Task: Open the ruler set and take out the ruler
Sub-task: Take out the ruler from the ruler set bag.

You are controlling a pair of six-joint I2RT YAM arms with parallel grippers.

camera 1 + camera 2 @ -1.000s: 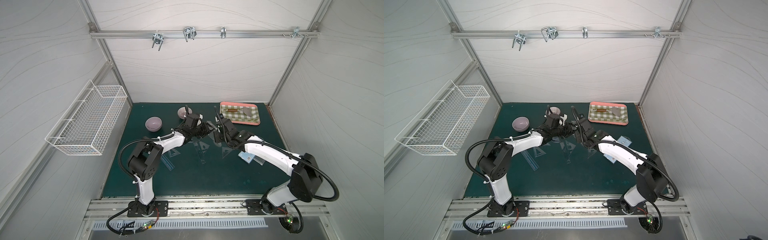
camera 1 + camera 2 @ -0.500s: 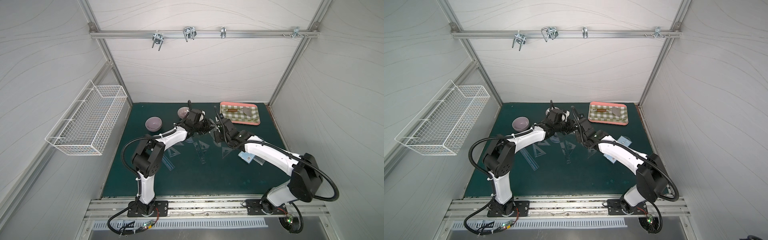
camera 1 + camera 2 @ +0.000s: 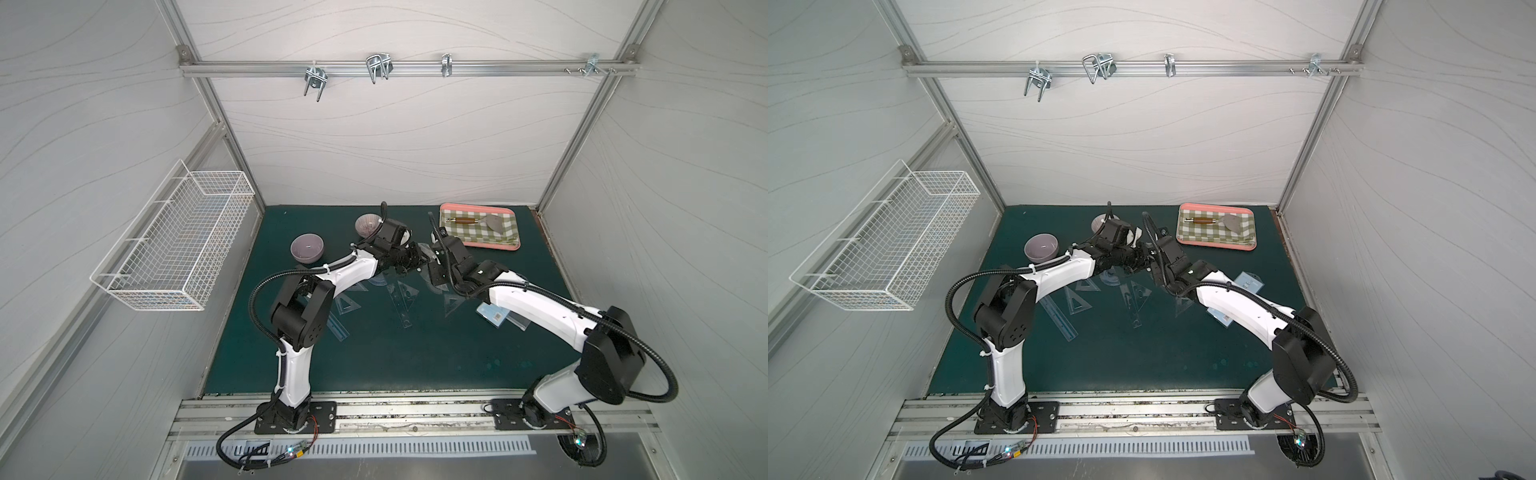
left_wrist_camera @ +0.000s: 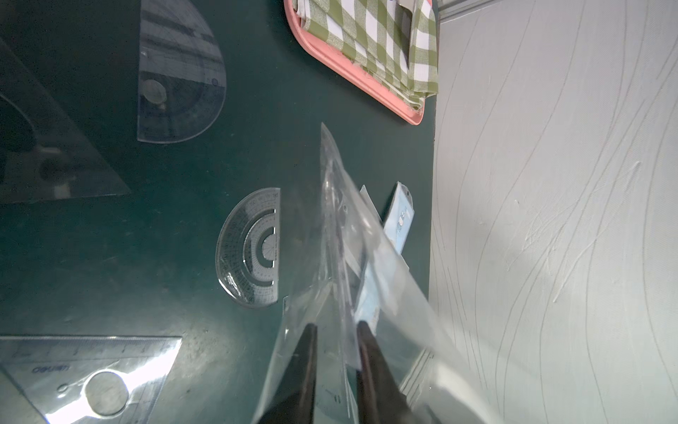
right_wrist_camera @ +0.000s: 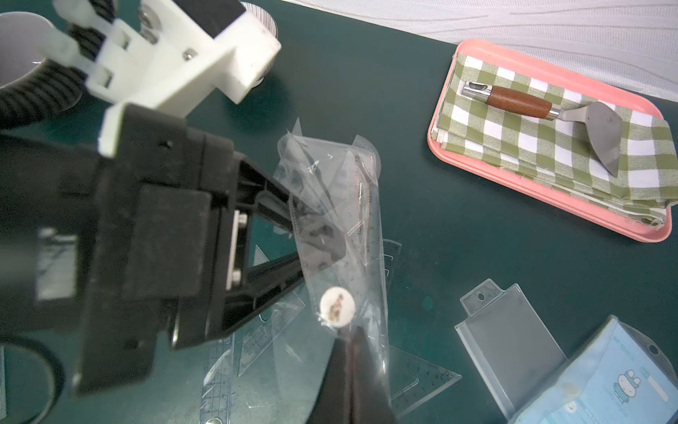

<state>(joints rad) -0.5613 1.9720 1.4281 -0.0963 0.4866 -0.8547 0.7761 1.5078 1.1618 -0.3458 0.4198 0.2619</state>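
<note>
The ruler set point(image 5: 341, 220) is a clear plastic bag with rulers inside, held up over the green mat between both arms; it also shows in a top view point(image 3: 426, 251). My right gripper point(image 5: 350, 332) is shut on the bag's end, just below a round white sticker point(image 5: 337, 306). My left gripper point(image 4: 335, 326) reaches in from the opposite side. Its two dark fingers point(image 4: 308, 352) stand close together, with the bag's film and a ruler edge point(image 4: 339, 257) between them. In both top views the two grippers point(image 3: 415, 259) point(image 3: 1142, 255) meet at the back middle of the mat.
Loose clear rulers lie on the mat: a protractor point(image 4: 253, 249), set squares point(image 3: 401, 295) and a straight ruler point(image 3: 336, 328). An empty clear case point(image 5: 510, 337) and a blue pack point(image 5: 605, 385) lie under the right arm. A pink tray point(image 3: 494, 248), two bowls point(image 3: 307, 248) and a wire basket point(image 3: 174, 245) stand around.
My left arm has kept its gripper nearly in place, and its jaws have narrowed around the bag. The right arm has stayed put, still shut on the bag.
</note>
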